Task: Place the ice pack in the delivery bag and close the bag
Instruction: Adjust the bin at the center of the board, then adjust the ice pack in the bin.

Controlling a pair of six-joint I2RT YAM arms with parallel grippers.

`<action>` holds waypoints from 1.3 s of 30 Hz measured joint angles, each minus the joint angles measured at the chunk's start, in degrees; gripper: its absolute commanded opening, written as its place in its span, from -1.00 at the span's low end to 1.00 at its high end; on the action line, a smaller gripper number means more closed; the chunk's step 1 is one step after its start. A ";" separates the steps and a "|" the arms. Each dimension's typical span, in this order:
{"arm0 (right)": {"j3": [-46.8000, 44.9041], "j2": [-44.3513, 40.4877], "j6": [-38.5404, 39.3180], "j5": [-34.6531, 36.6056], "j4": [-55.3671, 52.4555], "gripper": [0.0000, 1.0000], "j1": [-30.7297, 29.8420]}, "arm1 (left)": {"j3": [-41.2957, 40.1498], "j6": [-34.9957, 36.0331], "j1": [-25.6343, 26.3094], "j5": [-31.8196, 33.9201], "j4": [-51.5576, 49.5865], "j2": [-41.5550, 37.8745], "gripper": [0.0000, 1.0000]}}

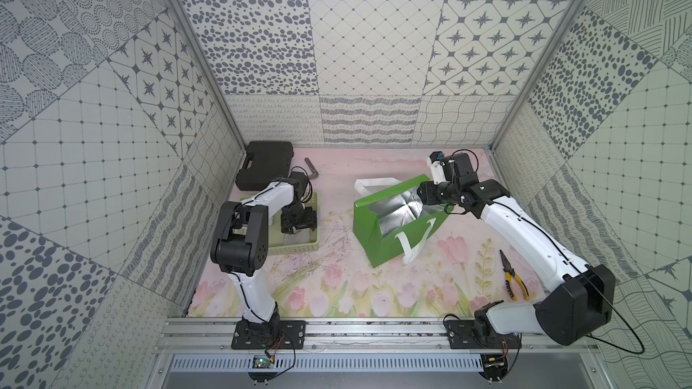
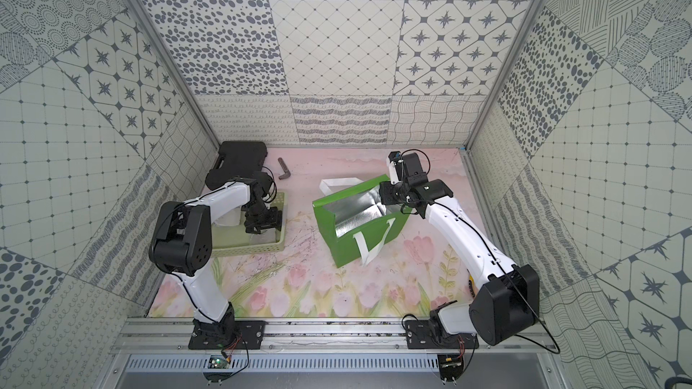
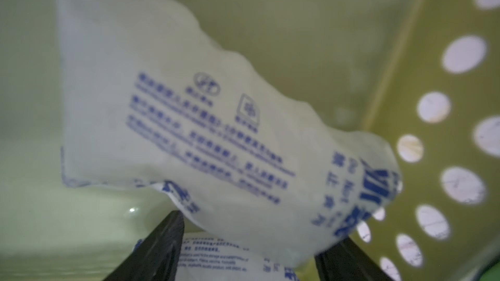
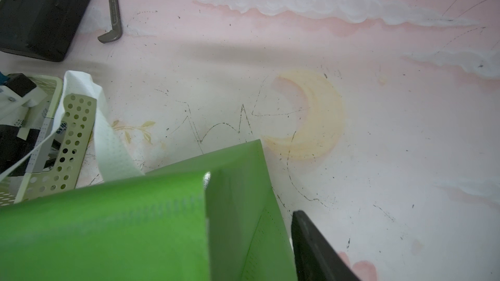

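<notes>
Closest: left pincer (image 3: 250,232) straddles ice pack (image 3: 189,120) in basket (image 3: 449,141), clench unconfirmed; right pincer (image 1: 425,196) at delivery bag (image 1: 370,233), state unreadable. Risk: soft pack slips on lift.

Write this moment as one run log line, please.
phase: pick | left gripper: in basket, jaws astride ice pack, grip unclear | right gripper: at bag rim | bag: mouth open

Black case (image 1: 266,164), basket (image 1: 296,248), pliers (image 1: 515,282) (yellow-handled)
</notes>
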State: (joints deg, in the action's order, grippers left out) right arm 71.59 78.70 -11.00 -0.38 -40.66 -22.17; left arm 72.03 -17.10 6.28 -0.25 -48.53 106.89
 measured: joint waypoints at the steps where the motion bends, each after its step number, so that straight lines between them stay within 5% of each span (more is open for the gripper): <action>1: -0.07 -0.15 -0.11 0.00 -0.07 0.11 0.00 | 0.31 -0.37 0.00 0.15 -0.26 -0.17 0.58; 7: -0.11 -0.35 -0.37 -0.02 -0.15 0.12 0.00 | 4.17 -2.36 -0.79 0.68 -0.55 -0.57 0.77; 13: -0.11 -0.35 -0.66 0.00 -0.24 0.14 0.00 | 9.57 -5.90 -2.34 0.52 -2.16 3.65 0.75; 23: -0.52 -0.35 -1.01 0.00 -0.26 0.17 -0.15 | 9.92 -18.27 -2.78 -0.74 -3.30 2.86 0.99; 39: -1.01 -0.35 -1.07 0.00 -0.26 0.19 -0.26 | 1.31 -27.02 -8.00 -5.68 -0.04 -5.29 0.68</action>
State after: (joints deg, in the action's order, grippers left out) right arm 70.59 78.35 -12.08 -0.38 -40.93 -22.44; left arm 73.34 -44.12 -1.72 -5.93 -48.58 101.60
